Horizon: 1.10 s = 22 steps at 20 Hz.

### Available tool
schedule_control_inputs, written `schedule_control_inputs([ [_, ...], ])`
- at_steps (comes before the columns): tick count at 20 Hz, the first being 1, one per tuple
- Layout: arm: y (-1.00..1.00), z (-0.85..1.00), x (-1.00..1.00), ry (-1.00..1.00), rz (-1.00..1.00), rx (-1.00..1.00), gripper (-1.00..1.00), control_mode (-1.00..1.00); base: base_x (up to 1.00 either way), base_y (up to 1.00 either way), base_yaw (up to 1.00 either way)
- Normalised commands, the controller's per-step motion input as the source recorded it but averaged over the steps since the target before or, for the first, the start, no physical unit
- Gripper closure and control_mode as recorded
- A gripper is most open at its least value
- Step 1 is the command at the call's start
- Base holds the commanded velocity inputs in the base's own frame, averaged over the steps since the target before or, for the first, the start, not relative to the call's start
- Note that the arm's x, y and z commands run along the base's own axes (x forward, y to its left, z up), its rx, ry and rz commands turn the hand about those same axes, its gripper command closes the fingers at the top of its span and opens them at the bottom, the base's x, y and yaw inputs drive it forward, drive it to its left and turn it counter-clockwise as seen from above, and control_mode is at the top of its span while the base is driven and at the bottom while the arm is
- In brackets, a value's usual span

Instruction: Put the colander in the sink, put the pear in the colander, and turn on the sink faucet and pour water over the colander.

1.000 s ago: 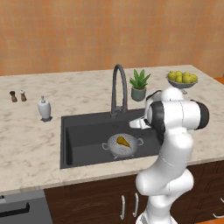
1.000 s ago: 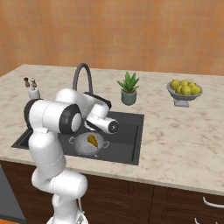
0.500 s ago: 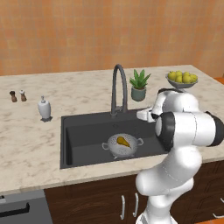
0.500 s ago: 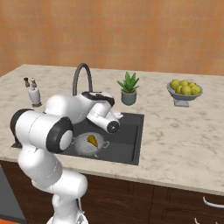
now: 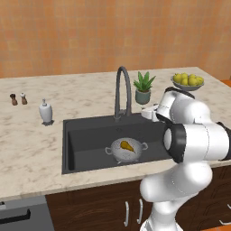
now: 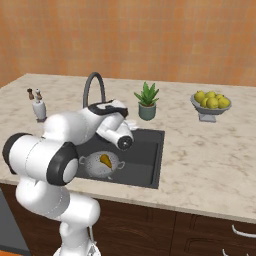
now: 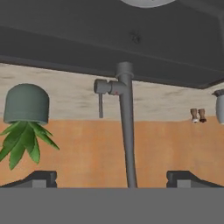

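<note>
An orange wall [image 5: 90, 31] fills the upper frame; a beige marble counter [image 5: 27, 149] spans the middle above dark wood cabinets [image 6: 200, 235].

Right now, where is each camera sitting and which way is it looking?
Left base view: behind the arm on its left, looking forward and down at the sink, the colander holding the pear, and the sink faucet; the white arm rises at lower right.
Right base view: behind on the right, looking at the same sink; the arm rises at lower left.
Hand view: on the hand, rolled upside down, facing the faucet's stem between the gripper fingertips.
Both base views share the potted plant and fruit bowl.
</note>
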Motion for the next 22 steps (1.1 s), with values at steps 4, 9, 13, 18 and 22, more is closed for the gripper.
schedule_control_inputs([
  [4, 0.23, 0.02, 0.00, 0.00, 0.06, -0.03, -1.00, -1.00, 0.00, 0.00, 0.00],
  [9, 0.16, 0.00, 0.01, 0.00, 0.16, -0.04, -1.00, -1.00, 0.00, 0.00, 0.00],
  [13, 0.00, 0.00, 0.13, -0.04, 0.16, 0.00, -1.00, -1.00, 0.00, 0.00, 0.00],
  [18, 0.00, 0.00, 0.27, -0.05, 0.13, 0.00, -1.00, -1.00, 0.00, 0.00, 0.00],
  [22, 0.01, -0.02, 0.27, -0.04, 0.08, 0.00, -1.00, -1.00, 0.00, 0.00, 0.00],
])
